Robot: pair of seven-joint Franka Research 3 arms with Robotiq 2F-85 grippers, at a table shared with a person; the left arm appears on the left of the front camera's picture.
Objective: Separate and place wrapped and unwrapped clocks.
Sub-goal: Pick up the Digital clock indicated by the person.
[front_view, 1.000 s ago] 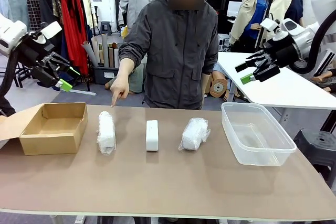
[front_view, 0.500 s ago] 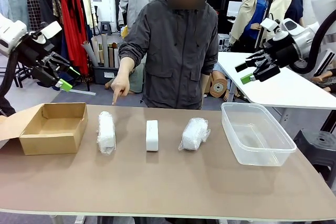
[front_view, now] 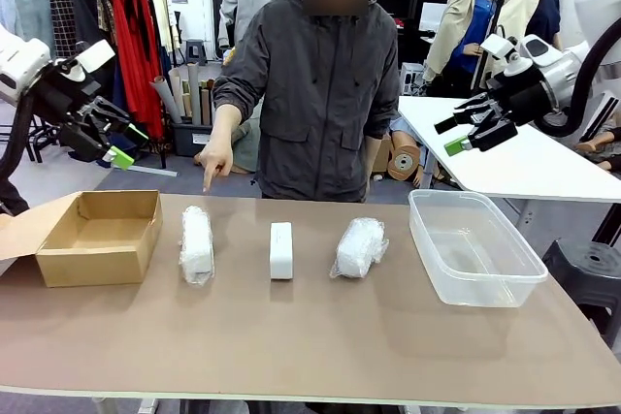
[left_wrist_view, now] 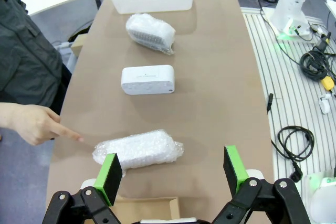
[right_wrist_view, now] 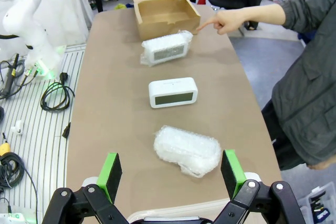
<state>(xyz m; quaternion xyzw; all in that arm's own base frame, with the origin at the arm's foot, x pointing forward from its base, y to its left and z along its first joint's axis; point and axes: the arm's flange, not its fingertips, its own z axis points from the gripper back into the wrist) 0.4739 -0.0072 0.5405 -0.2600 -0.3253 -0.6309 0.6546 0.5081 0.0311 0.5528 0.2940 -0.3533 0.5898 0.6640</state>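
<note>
Across the brown surface (front_view: 310,336) three clocks lie in a row: the box-side wrapped clock (front_view: 196,244) near the cardboard box (front_view: 97,264), the bare clock (front_view: 280,249) in the middle, and the tub-side wrapped clock (front_view: 361,245) near the clear tub (front_view: 475,283). A person's hand (front_view: 215,164) points toward the box-side one. My left end effector (front_view: 129,143) and right end effector (front_view: 448,137) hang wide open and empty. Nothing is sorted yet. I judge my left should descend onto that pointed-out bundle.

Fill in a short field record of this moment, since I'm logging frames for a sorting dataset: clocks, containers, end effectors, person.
Clocks: left wrapped clock, bare clock, right wrapped clock, in a row on the table, apart from each other
Containers: cardboard box at the robot's left, clear tub at its right
Left end effector: open, raised, holding nothing
Right end effector: open, raised, holding nothing
Person's hand: pointing down toward the left wrapped clock, not touching it
</note>
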